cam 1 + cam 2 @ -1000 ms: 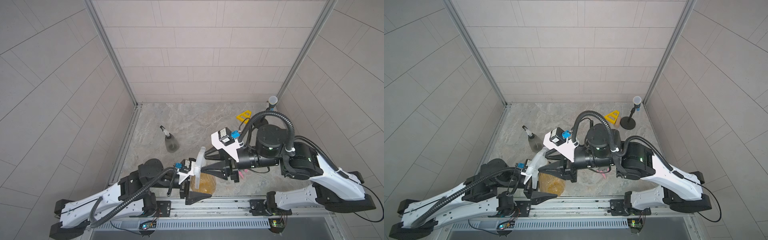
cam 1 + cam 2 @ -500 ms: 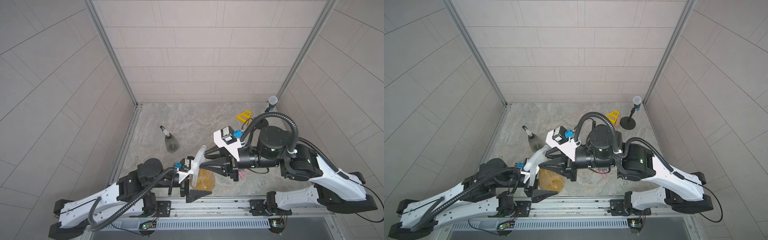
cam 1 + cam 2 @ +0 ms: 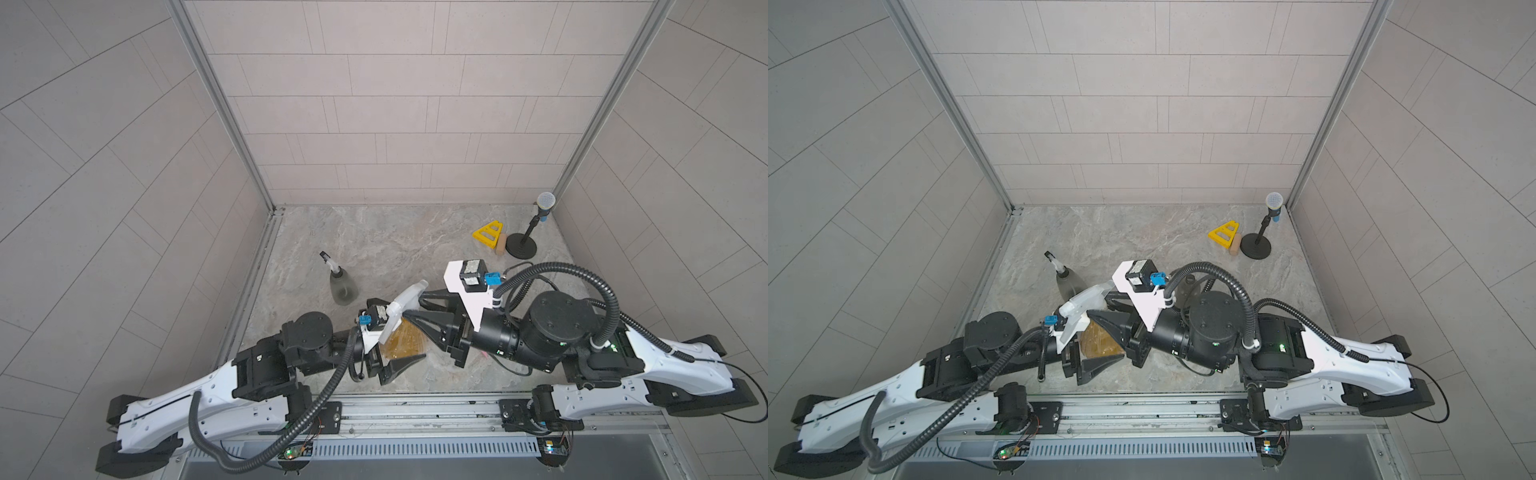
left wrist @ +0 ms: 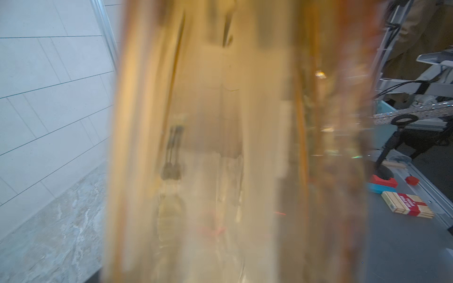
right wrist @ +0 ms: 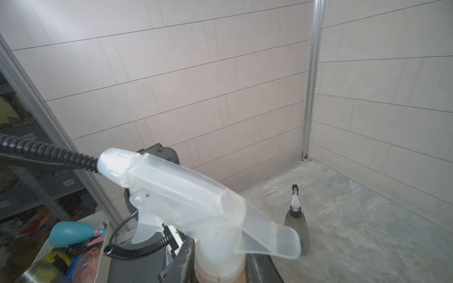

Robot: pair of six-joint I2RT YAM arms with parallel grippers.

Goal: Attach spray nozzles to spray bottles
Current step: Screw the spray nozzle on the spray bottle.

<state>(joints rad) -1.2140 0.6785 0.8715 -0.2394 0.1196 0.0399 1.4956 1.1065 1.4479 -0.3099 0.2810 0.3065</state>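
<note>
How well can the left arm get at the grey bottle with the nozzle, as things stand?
Probably not yet. The left gripper is closed around the amber bottle, so it is not free. The grey bottle stands near, with nothing between them.

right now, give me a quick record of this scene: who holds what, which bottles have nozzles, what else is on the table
left gripper: shut on amber bottle
right gripper: shut on collar of translucent nozzle, which sits on the amber bottle's neck
finished: grey bottle with white-and-black nozzle, standing apart
other: second grey bottle, mostly hidden behind right arm
clutter: yellow triangle, wooden peg, microphone stand
</note>
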